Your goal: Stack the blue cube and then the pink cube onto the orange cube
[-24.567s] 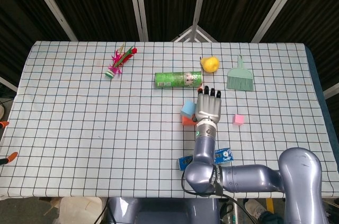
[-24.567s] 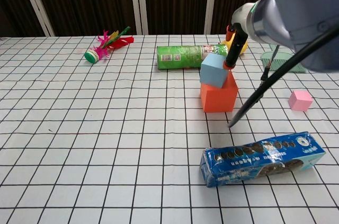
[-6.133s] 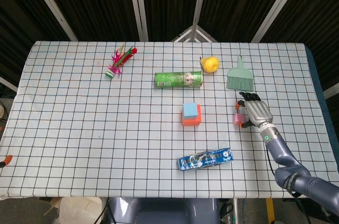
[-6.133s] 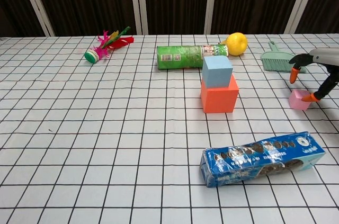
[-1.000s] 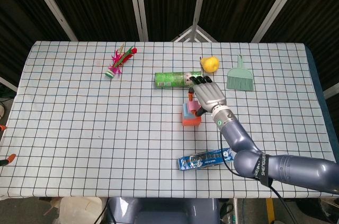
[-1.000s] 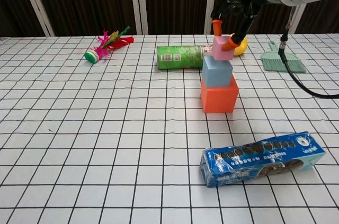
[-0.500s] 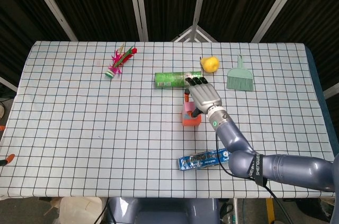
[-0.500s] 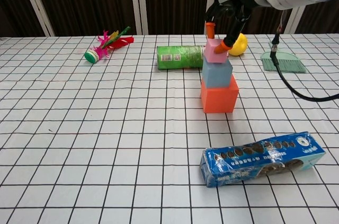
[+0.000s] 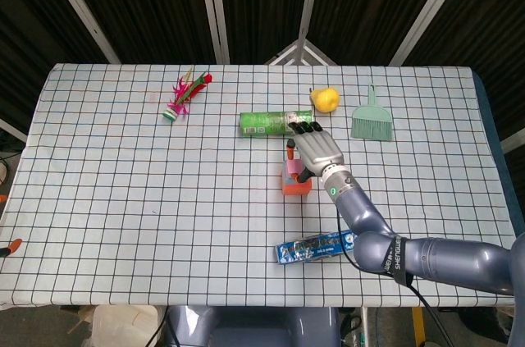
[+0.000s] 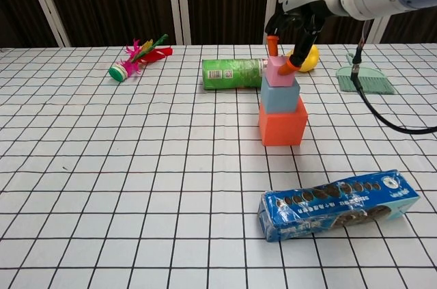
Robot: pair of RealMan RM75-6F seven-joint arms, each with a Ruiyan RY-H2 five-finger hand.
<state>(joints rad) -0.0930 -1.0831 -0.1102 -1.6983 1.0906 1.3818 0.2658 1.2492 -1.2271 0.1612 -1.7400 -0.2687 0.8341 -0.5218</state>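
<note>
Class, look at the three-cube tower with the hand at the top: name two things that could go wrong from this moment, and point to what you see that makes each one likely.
1. The right hand pinches the pink cube on the blue cube. Opening or lifting unevenly could drag it off.
2. The pink cube sits on top of the blue cube, so a nudge might tip it, or shift the blue cube on the orange cube.

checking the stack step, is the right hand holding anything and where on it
The right hand pinches the pink cube by its opposite upper sides, resting it on the blue cube.
</note>
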